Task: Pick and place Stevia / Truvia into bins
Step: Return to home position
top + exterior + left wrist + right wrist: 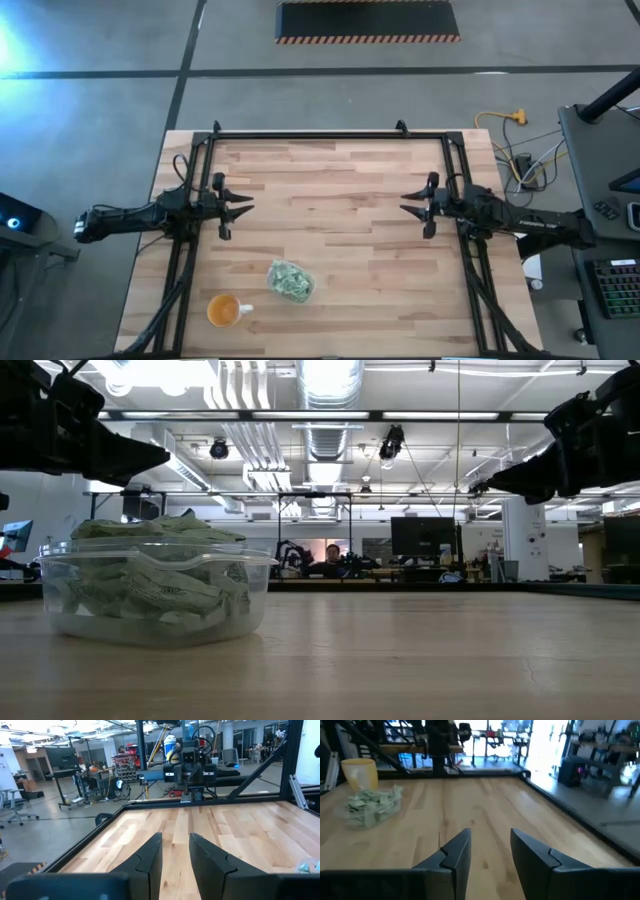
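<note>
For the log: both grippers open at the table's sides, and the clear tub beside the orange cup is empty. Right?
Not empty: the low view shows the small clear plastic tub heaped with pale green and white paper packets. The left gripper and right gripper are open at the sides; the orange cup is beside it.

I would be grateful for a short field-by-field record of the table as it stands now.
Left gripper: open, empty, raised over the table's left side, pointing inward
Right gripper: open, empty, raised over the right side, facing the left one
Tub: clear, left of centre, near the table's lower edge in the high view, apart from both grippers
Packets: heaped in the tub, rising above its rim
Orange cup: beside the tub, toward the left corner, not touching it
Loose packets: none seen outside the tub in the high view
</note>
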Controlling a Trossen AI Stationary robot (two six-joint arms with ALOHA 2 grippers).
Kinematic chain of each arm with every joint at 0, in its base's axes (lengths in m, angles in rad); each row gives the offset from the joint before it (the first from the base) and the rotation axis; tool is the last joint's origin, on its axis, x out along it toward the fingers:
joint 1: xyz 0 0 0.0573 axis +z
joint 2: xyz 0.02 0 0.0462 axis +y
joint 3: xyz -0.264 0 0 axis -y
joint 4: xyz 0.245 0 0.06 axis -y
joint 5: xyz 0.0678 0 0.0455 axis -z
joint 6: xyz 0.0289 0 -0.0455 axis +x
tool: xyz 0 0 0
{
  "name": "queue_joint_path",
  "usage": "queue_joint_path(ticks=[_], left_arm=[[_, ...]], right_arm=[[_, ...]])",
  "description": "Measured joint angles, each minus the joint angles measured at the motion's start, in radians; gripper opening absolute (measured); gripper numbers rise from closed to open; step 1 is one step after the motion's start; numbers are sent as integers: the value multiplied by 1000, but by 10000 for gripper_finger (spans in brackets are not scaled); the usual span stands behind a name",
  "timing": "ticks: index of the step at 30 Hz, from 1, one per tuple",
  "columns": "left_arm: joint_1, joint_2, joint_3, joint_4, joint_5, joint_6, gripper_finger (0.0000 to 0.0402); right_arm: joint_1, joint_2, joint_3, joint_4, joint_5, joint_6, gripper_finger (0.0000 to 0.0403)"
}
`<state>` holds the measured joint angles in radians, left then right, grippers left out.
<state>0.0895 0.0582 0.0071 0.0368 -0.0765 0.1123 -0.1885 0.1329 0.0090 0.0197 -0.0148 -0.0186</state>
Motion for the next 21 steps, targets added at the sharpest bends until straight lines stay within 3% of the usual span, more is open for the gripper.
queue_joint_path(ticks=[21], left_arm=[[0, 14, 0, 0, 1, 0, 81]], right_arm=[[1, 5, 1, -16, 11, 34, 127]])
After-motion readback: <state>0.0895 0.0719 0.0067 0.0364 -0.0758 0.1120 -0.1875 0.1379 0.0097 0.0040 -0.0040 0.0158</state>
